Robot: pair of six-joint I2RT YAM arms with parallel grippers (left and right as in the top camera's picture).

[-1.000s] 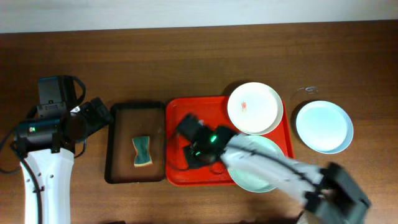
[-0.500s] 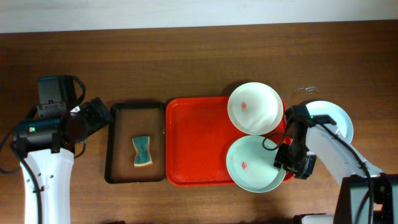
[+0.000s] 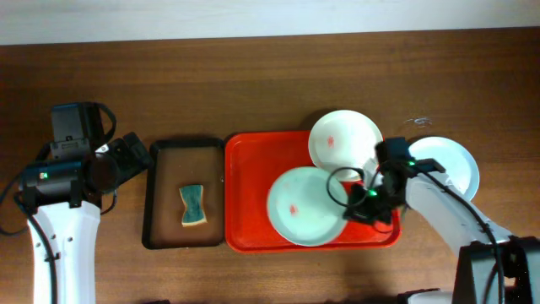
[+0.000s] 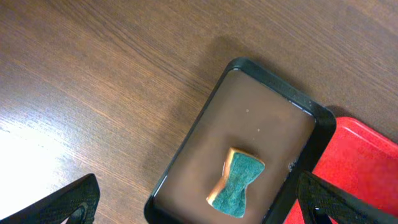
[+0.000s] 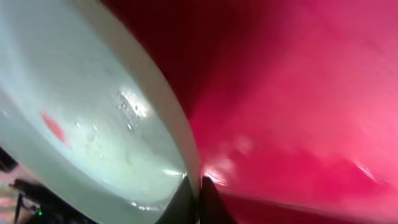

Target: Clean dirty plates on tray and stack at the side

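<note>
The red tray holds the pale green plate, which has a small red smear at centre and sits near the tray's middle. The white plate, also smeared red, sits at the tray's far right corner. The pale blue plate lies on the table right of the tray. My right gripper is shut on the green plate's right rim. In the right wrist view the fingers pinch that rim over the tray. My left gripper is open and empty.
A dark brown tray with a black rim lies left of the red tray and holds a green and yellow sponge. In the left wrist view my left gripper hovers above the sponge. Bare wooden table lies all round.
The green plate has slid left and a little away from the near right corner of the red tray, with my right gripper on its rim. The left arm has not moved.
</note>
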